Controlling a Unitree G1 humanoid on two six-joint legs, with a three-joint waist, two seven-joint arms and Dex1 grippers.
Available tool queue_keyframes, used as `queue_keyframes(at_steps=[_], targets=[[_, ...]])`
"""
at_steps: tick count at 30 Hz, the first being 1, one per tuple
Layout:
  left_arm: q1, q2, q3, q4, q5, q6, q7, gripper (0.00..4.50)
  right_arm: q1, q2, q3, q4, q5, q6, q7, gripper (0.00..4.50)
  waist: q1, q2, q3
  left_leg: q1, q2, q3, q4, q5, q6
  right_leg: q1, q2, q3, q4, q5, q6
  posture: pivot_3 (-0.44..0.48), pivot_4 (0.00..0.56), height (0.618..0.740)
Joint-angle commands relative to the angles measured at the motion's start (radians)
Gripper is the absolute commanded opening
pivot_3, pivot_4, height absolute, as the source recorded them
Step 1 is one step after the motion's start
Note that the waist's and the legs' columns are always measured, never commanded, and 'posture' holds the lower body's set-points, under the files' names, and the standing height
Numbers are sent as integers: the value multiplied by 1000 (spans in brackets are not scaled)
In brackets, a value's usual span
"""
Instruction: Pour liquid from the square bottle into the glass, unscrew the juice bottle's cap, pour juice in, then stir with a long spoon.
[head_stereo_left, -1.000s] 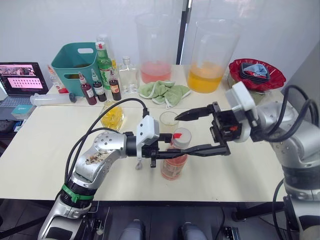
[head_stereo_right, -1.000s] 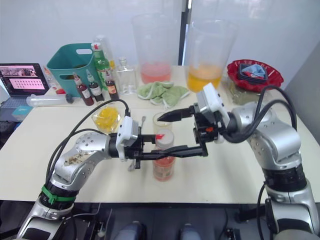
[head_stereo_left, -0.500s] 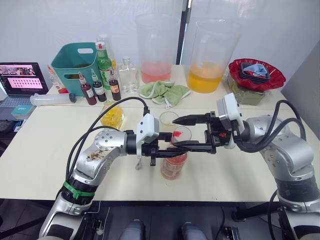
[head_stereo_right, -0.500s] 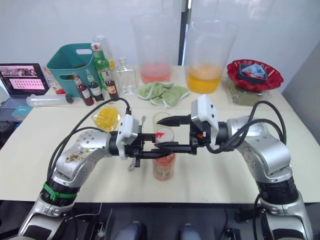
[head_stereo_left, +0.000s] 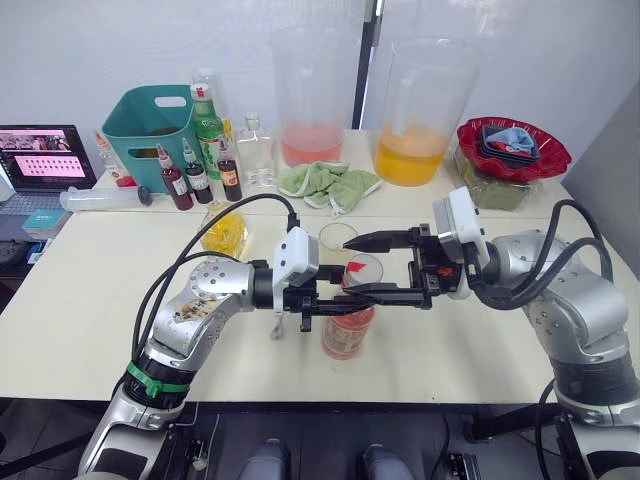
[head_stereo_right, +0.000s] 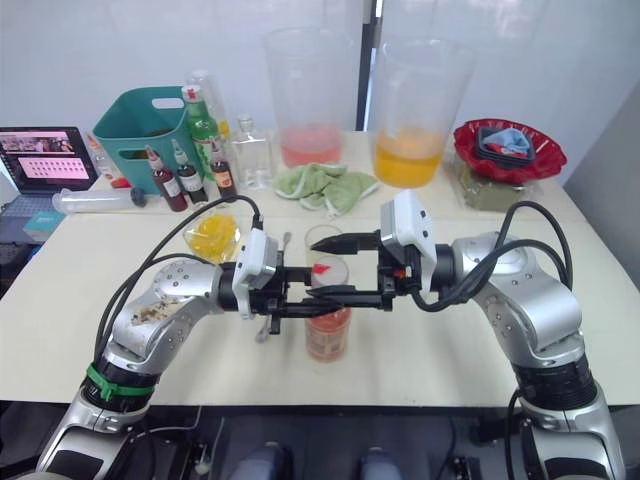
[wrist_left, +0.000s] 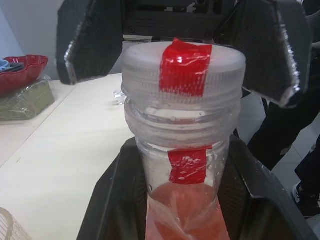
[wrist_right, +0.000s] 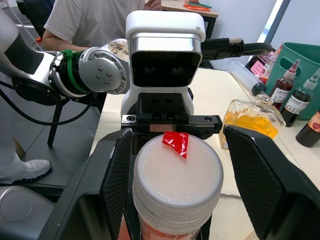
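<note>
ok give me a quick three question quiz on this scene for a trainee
1. True or false: the right gripper is already shut on the cap.
2. Which gripper holds the juice bottle below its neck?
A. left
B. right
C. neither
3. Fill in: the square bottle of yellow liquid stands on the table to the robot's ____ of the glass.

Key:
1. False. Its jaws stand open, one on each side of the cap.
2. A. The left gripper is clamped on it.
3. left
</note>
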Motion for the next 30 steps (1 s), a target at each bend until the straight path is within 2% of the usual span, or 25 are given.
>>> queue_keyframes(at_steps=[1,4,11,16,19,23,26,30], targets=[[14,12,-38,11,22,24,-13,1474,2,-6,-27,-33,27,-6,-5,2528,0,0,0,0,0,0,0,0,0,0,0,0,0,0,0,0,150,740],[17,16,-38,8,20,24,-17,1474,11,-6,-26,-42,33,-7,-7,1679,0,0,0,0,0,0,0,0,0,0,0,0,0,0,0,0,150,740],[13,19,-36,13,24,23,-22,1474,7,-7,-33,-44,51,-2,-7,1679,0,0,0,0,0,0,0,0,0,0,0,0,0,0,0,0,150,740],[14,19,-35,14,24,21,-23,1474,-28,-10,-64,-46,128,56,-18,1679,-1,0,0,0,0,0,0,0,0,0,0,0,0,0,0,0,150,740],[18,12,-40,13,27,18,-19,1474,-82,10,-124,-18,244,134,-76,1679,-2,0,0,0,0,0,0,0,0,0,0,0,0,0,0,0,150,740],[19,8,-42,15,28,17,-16,1474,-106,0,-179,24,303,186,-133,1679,1,0,0,0,0,-1,0,0,0,1,0,-1,0,0,0,0,150,740],[29,10,-43,2,27,18,-11,1474,-99,-39,-214,84,260,167,-146,1679,2,0,0,0,0,0,0,0,0,0,0,0,0,0,0,0,150,740],[36,11,-37,-3,28,17,0,1474,-117,-83,-261,288,116,62,-199,1679,2,0,0,0,0,1,0,0,0,0,0,0,0,0,0,0,150,740]])
